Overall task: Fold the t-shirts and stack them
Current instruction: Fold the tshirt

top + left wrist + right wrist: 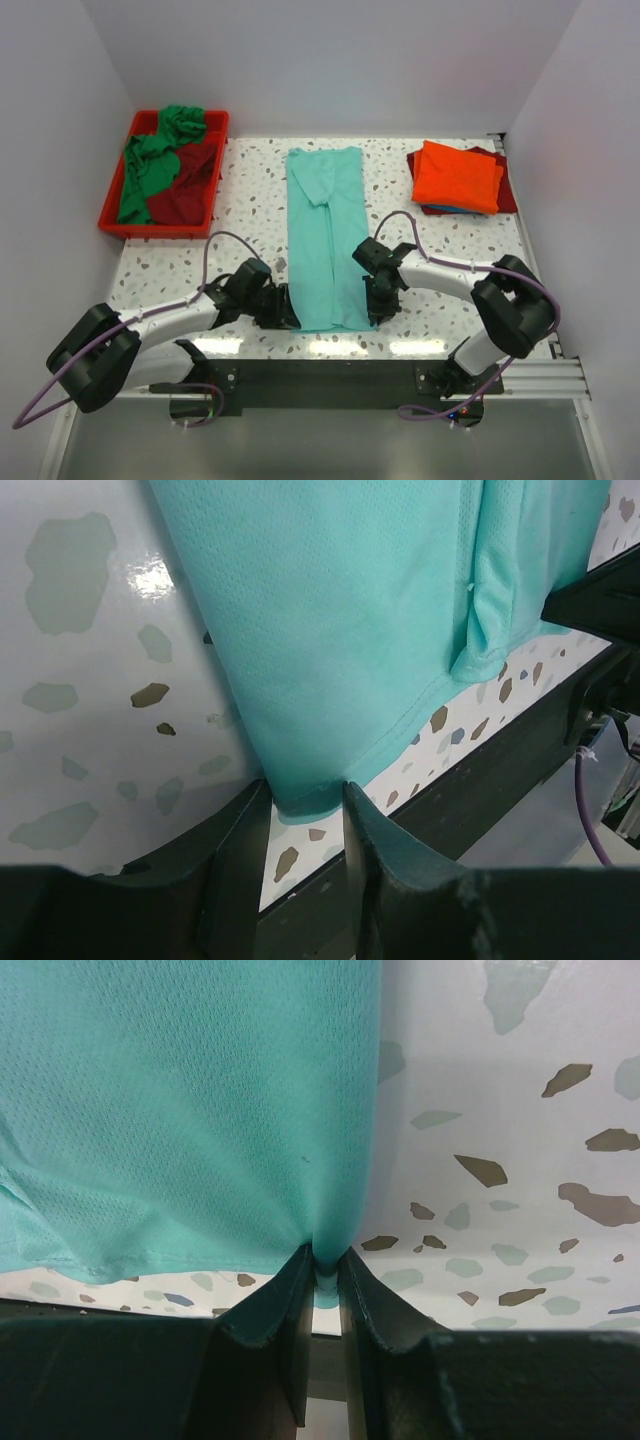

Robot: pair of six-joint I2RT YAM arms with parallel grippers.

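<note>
Nearest, at the bench (pixel 250 200) edge: right jaws pinched almost shut on one near hem corner of the teal t-shirt (pixel 180 1110), cloth bunched into a tight peak between the tips. Looks a firm hold, taken at the very corner so the hem can be lifted and carried over without dragging the rest.

Across the hem from them: left jaws partly open, one tip on either side of the other near corner, hem edge lying in the gap but not yet squeezed, bench speckle showing between the tips. Holds nothing. Probably set there to match the right-hand pinch, since a level fold needs both corners raised together.

Between and ahead of both sets of jaws: the teal shirt flat on the bench, narrowed into a long strip with its sides turned in, running straight away from the tips. Suggests the lengthwise folds are done and the end-to-end fold is the step in hand.

Farther out, beyond the right jaws and to their outer side: orange t-shirt (pixel 457 175) folded on top of a folded dark red t-shirt (pixel 507 188), a neat stack and likely the teal one's destination.

Far beyond the left jaws, outer side: red tray (pixel 112 205) holding a green t-shirt (pixel 150 165) and a crumpled dark red t-shirt (pixel 192 192), both unfolded.
</note>
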